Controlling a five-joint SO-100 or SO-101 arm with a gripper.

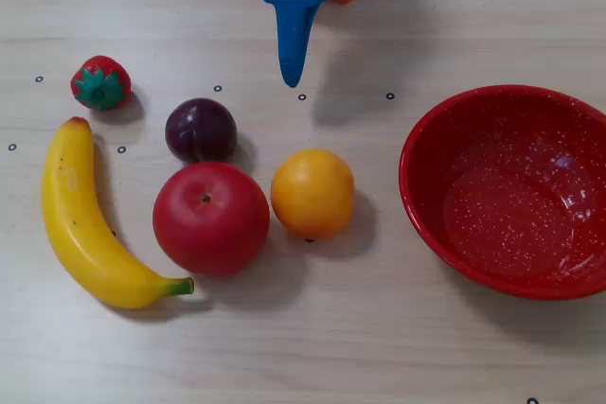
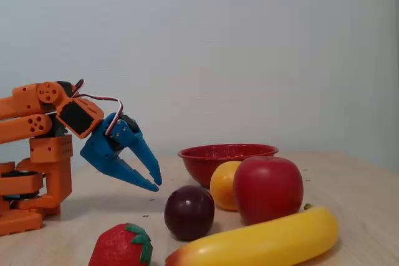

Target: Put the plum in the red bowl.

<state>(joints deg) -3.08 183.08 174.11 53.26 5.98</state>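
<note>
The plum (image 1: pixel 201 130) is a small glossy dark purple ball lying on the table just behind the red apple (image 1: pixel 210 218); in the side fixed view the plum (image 2: pixel 189 212) stands in front of the orange and the apple. The red bowl (image 1: pixel 409 172) with white speckles sits empty at the right, and its rim (image 2: pixel 227 152) shows behind the fruit from the side. My blue gripper (image 1: pixel 292 80) hangs above the table, behind and to the right of the plum, apart from it. From the side the gripper (image 2: pixel 157 185) points down with its fingertips apart and holds nothing.
An orange (image 1: pixel 312 193) lies between the apple and the bowl. A yellow banana (image 1: pixel 90 224) curves along the left, with a small strawberry (image 1: pixel 100 82) behind it. The orange arm base (image 2: pixel 37 172) stands at the left of the side view.
</note>
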